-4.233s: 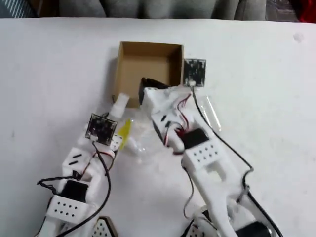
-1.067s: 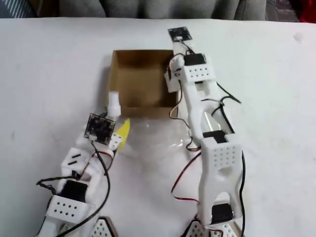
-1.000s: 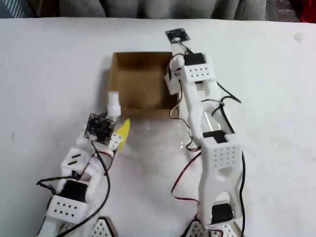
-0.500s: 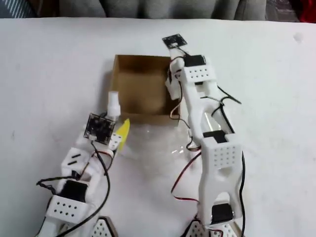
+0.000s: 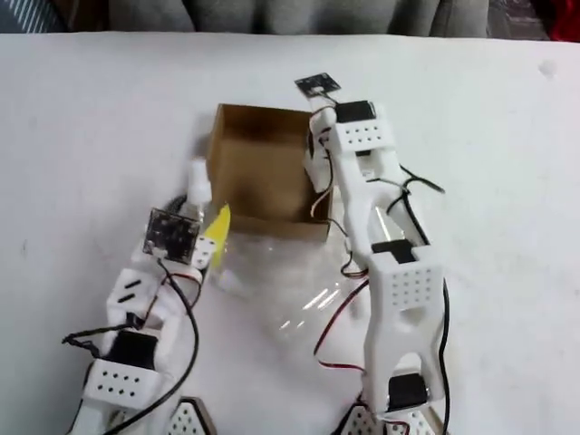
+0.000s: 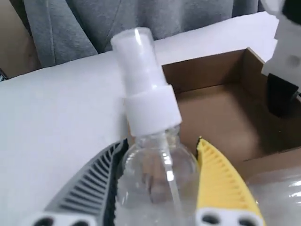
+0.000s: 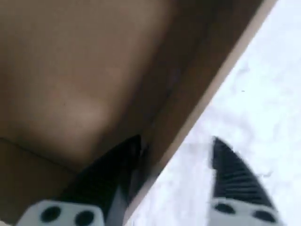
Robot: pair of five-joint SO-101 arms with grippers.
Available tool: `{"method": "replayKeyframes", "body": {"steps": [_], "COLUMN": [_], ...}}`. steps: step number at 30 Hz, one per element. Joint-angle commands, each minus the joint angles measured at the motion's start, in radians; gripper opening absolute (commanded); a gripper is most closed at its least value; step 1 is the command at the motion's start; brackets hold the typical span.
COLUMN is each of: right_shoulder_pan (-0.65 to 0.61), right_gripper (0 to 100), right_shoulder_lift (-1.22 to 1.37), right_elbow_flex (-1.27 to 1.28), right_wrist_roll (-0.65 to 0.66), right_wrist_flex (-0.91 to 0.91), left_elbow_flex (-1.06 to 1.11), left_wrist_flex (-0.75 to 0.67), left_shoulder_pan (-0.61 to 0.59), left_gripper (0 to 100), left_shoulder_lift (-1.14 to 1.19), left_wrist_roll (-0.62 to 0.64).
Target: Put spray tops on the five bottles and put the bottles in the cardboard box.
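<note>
table [image 5: 82,109]: white and plain, spanning the whole high view.
room: a grey cloth [image 5: 317,14] runs along the table's far edge, and in the left wrist view it rises behind the table.
left gripper [image 6: 160,143]: at the near left of the table, with its grey finger and yellow finger pinching the clear body of the bottle.
bottle [image 6: 155,188]: held outside the box, just beside its left wall. The white spray top [image 6: 146,94] is on and points toward the far side.
box [image 5: 258,168]: brown cardboard, open, in the middle of the table with its floor bare.
plastic film [image 5: 299,285]: clear and crumpled, lying on the table in front of the box between the two arms.
right gripper [image 7: 176,143]: fingers spread astride the box's right wall, one inside the box and the other outside over the table.
hard to make out: in the high view the bottle's body is hidden under the left wrist's camera board. I cannot tell whether its base touches the table or how far it leans. The right fingertips are covered by their own wrist from above. The right wrist view is too blurred to show whether they press the wall.
</note>
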Motion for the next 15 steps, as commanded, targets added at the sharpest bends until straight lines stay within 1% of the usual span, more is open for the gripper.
{"method": "replayKeyframes", "body": {"steps": [1,5,9,12,15], "right_shoulder_pan": [-0.004,0.001,-0.016,-0.024,-0.024], "right_gripper": [34.8,27.9,22.2,20.0,14.6], "right_shoulder_lift": [-0.039,-0.101,-0.170,-0.222,-0.298], "right_elbow_flex": [-0.037,-0.089,-0.091,-0.066,-0.012], "right_wrist_roll": [0.009,0.000,0.000,-0.002,-0.049], "right_wrist_flex": [0.056,0.153,0.251,0.260,0.259], "left_elbow_flex": [-0.015,-0.015,-0.009,-0.009,-0.014], "left_wrist_flex": [-0.069,-0.107,-0.161,-0.163,-0.163], "left_shoulder_pan": [-0.042,-0.076,-0.074,-0.073,-0.076], "left_gripper": [3,3,3,3,3], "left_shoulder_lift": [-0.025,-0.025,-0.025,-0.025,-0.025], "left_wrist_roll": [0.118,0.187,0.193,0.193,0.193]}}
